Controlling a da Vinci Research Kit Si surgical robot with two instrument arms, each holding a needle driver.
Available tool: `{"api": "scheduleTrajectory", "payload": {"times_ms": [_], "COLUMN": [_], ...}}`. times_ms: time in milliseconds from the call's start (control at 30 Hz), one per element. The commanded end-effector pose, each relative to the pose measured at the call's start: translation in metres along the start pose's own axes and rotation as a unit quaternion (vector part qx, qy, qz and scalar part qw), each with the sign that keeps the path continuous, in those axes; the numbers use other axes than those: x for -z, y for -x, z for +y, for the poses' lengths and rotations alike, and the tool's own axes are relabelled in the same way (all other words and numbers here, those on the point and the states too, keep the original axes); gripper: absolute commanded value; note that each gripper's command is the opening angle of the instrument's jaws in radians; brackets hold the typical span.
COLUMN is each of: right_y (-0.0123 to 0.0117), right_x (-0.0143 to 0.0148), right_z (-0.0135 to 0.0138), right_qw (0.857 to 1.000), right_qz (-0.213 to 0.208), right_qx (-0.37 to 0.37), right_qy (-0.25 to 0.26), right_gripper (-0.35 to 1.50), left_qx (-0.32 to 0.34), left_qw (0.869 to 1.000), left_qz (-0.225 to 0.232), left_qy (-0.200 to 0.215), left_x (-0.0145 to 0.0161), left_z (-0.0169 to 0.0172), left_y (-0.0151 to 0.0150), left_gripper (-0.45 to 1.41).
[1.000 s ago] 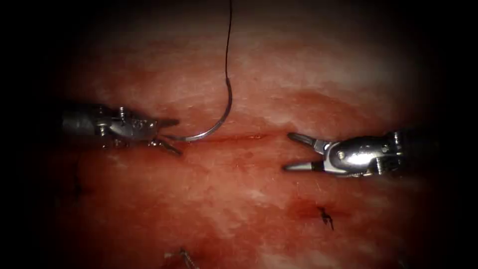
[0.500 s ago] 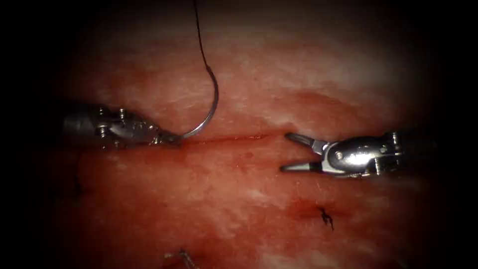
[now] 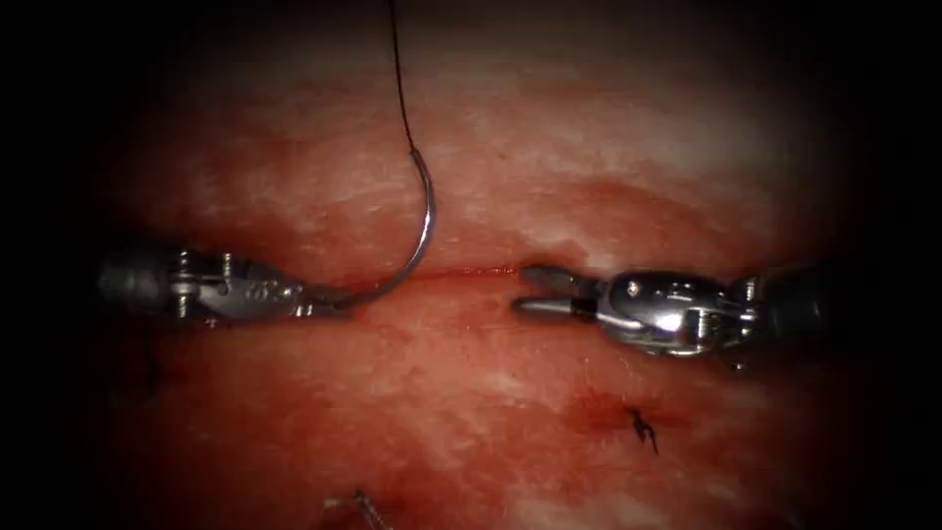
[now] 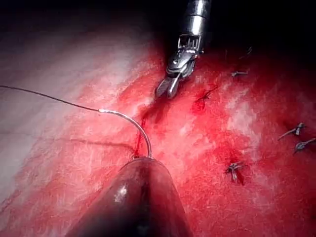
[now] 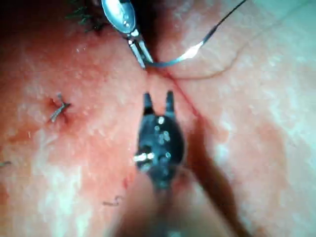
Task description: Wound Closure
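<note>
My left tool [image 3: 332, 298] lies at the left end of the cut [image 3: 471, 272], jaws shut on the curved needle [image 3: 424, 234] near its pointed end. The needle arcs up over the tissue [image 3: 589, 147], free of it, to where the black thread [image 3: 397, 79] joins and runs up out of view. From the right, my right tool [image 3: 520, 291] reaches the cut's right end with its jaws slightly open, holding nothing. In the left wrist view, the needle [image 4: 137, 127] rises from my left tool's tip and the right tool [image 4: 170, 86] faces it. The right wrist view shows the open right jaws [image 5: 158, 101] just short of the left tool [image 5: 137, 49] and needle [image 5: 173, 61].
A knotted stitch with short cut ends [image 3: 643, 424] sits below the right tool, and another cut thread end [image 3: 365, 507] lies at the lower edge. Red fluid [image 3: 471, 461] stains the tissue below the cut. Several older stitches [image 4: 234, 169] show in the left wrist view.
The left jaws closed on the needle's pointed end and drew back left, swinging the needle more upright. The right tool moved left along the cut, and its jaws narrowed.
</note>
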Motion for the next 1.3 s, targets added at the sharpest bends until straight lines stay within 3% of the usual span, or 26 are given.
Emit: {"api": "scheduleTrajectory", "payload": {"times_ms": [33, 300, 433, 700, 1067, 1300], "right_y": [0.0001, -0.0011, -0.0013, -0.0025, -0.0032, -0.0038], "right_x": [-0.0009, -0.0014, -0.0022, -0.0043, -0.0052, -0.0065], "right_z": [0.0000, 0.0005, 0.0006, 0.0008, -0.0008, -0.0010], "right_qw": [1.000, 0.996, 0.995, 0.993, 0.987, 0.991], "right_qz": [0.009, 0.039, 0.039, 0.040, 0.050, 0.042], "right_qx": [-0.015, -0.062, -0.069, -0.071, -0.076, -0.079], "right_qy": [-0.009, -0.049, -0.061, -0.088, -0.130, -0.103], "right_gripper": [0.47, 0.83, 0.93, 0.96, 0.94, 0.89], "left_qx": [-0.011, -0.075, -0.107, -0.193, -0.195, -0.191], "left_qw": [1.000, 0.993, 0.988, 0.966, 0.964, 0.964], "left_qz": [-0.002, -0.045, -0.040, -0.007, -0.001, -0.004], "left_qy": [-0.008, -0.078, -0.099, -0.172, -0.179, -0.184], "left_x": [-0.0006, 0.0003, 0.0004, 0.0013, 0.0015, 0.0016], "left_z": [0.0004, 0.0005, 0.0008, 0.0017, 0.0016, 0.0018], "left_y": [0.0003, 0.0011, 0.0010, -0.0002, -0.0004, -0.0006], "left_gripper": [-0.45, -0.45, -0.45, -0.45, -0.45, -0.45]}}
